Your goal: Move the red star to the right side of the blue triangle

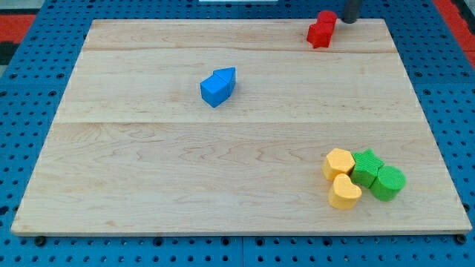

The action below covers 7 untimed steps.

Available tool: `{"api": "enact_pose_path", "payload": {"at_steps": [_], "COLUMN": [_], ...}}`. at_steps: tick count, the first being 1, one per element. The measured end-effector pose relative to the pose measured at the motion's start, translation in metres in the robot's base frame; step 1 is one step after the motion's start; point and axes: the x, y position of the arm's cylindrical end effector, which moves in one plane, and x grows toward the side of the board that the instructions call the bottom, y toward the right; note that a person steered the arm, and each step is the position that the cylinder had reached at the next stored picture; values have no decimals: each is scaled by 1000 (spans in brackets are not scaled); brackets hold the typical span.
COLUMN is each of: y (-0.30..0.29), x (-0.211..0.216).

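Note:
Two red blocks touch each other near the view's top edge, right of centre: one in front (319,35) and one behind it (327,18); the front one is the star. Two blue blocks touch near the board's middle: a cube-like one (213,90) and the blue triangle (227,76) behind it to the right. My tip (349,21) shows at the view's top edge, just right of the rear red block and close to it; whether it touches is unclear. The red blocks lie far up and right of the blue ones.
Two yellow blocks (339,163) (344,192) and two green blocks (367,167) (387,182) sit clustered at the view's bottom right. The wooden board (148,170) rests on a blue pegboard; its top edge runs just behind the red blocks.

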Motion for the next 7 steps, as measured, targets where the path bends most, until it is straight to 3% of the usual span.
{"api": "enact_pose_path", "payload": {"at_steps": [4,6,7], "y": [-100,-190,-197], "x": [96,124,122]}}
